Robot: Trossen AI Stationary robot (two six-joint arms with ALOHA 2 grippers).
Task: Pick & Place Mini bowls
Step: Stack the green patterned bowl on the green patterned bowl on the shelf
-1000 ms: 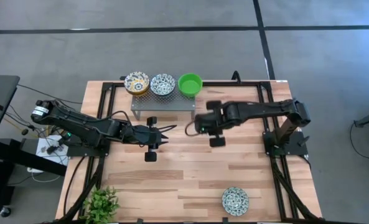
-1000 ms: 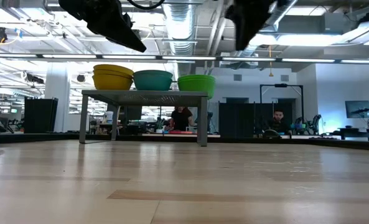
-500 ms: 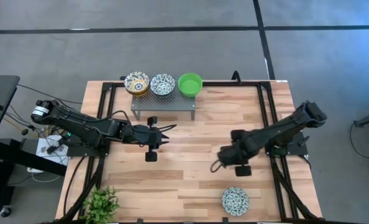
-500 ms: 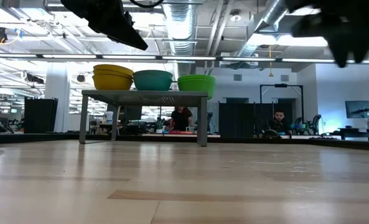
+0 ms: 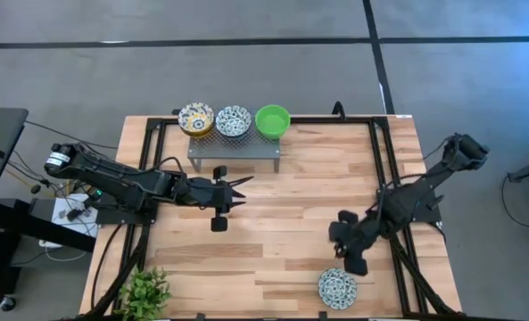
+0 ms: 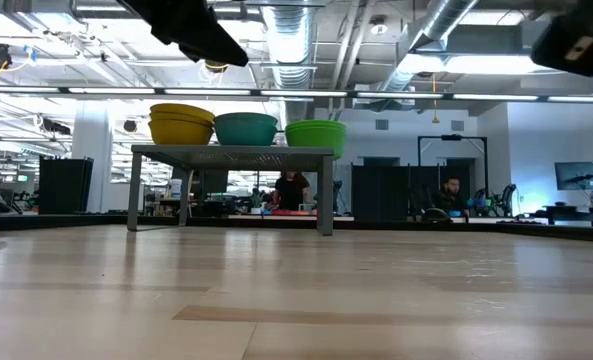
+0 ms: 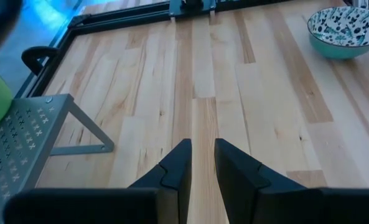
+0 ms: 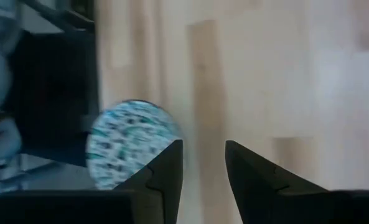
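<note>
Three mini bowls stand side by side on the grey perforated stand (image 5: 234, 147) at the far edge: yellow patterned (image 5: 196, 119), blue-and-white (image 5: 234, 121) and green (image 5: 272, 121). In the low view the yellow bowl (image 6: 181, 124) shows as a stack of two. Another blue-and-white bowl (image 5: 337, 287) (image 8: 131, 144) sits alone on its base near the table's near edge. My right gripper (image 5: 339, 235) (image 8: 204, 163) hangs open above the table just beyond that bowl, pointing steeply down. My left gripper (image 5: 244, 185) (image 7: 201, 163) hovers in front of the stand, slightly open, with nothing between its fingers.
A small green plant (image 5: 145, 290) stands at the near left corner. Black frame rails (image 5: 382, 160) run along the table's sides. Bare wood (image 5: 273, 223) lies between the stand and the lone bowl. People sit in the room (image 6: 446, 195) beyond the table.
My right gripper has swung from beside the stand toward the table's near right, sinking and tipping steeply downward, and now hangs close to the lone blue-and-white bowl. No bowl has moved.
</note>
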